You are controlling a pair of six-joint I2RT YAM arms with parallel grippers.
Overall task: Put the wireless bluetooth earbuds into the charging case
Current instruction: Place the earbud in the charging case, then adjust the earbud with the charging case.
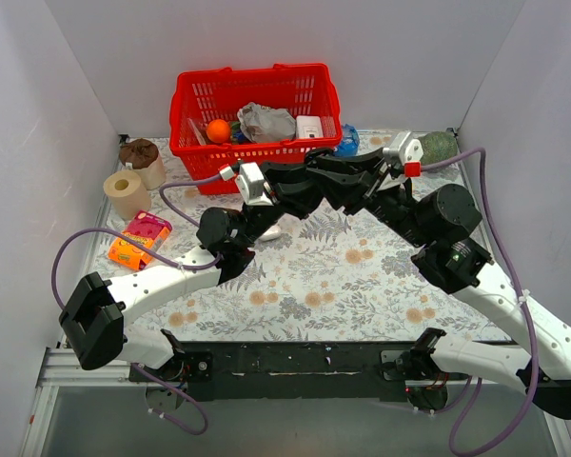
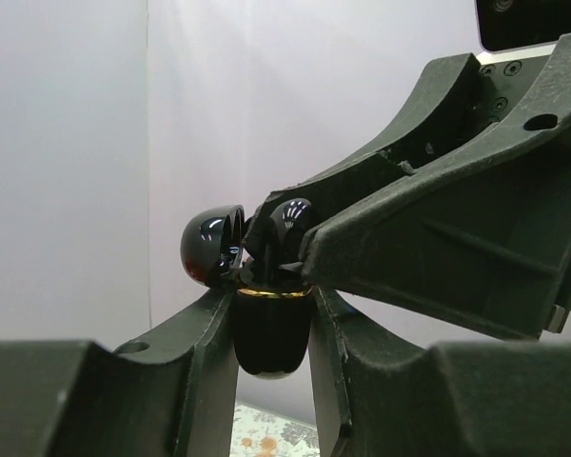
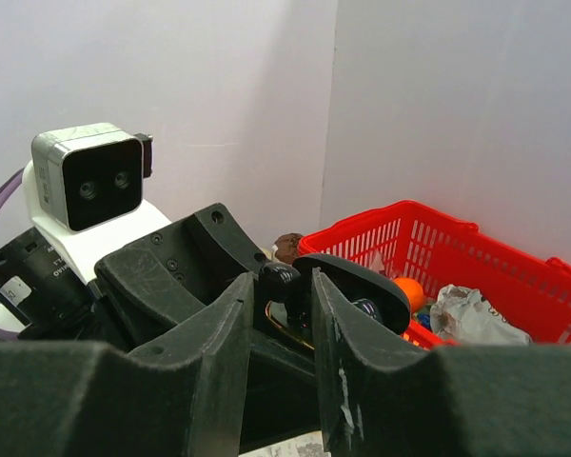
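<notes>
Midway, at the seating step. Glossy black pebble-shaped hinged charging case point(image 2: 271, 347) up off the floral-patterned surface point(image 1: 343, 286), lid point(image 2: 209, 246) swung open to one side, gold-rimmed mouth facing up. Clamped low on the body by the left end effector point(image 2: 271, 309), partly open around it, one finger each side.

Small black short-stemmed earbud point(image 2: 290, 221) right at the open mouth, touching or nearly touching the rim; not yet sitting flush. Only this one earbud in view. Second one nowhere visible: possibly already inside, possibly elsewhere, cannot tell, case interior hidden from all three cameras. Left to do, by judgement: settle this earbud home, account for the other, shut the lid.

Right end effector point(image 3: 284, 286) reaching in from the opposite side, meeting the left one above the middle of the surface, in front of the red plastic basket point(image 1: 257, 145). Narrowly parted, earbud between the fingertips. Pinching or merely flanking: cannot tell, no clear gap and no clear contact at the pads. Charging case just beneath those fingertips; earbud, case mouth and both end effectors crowded at one spot.
</notes>
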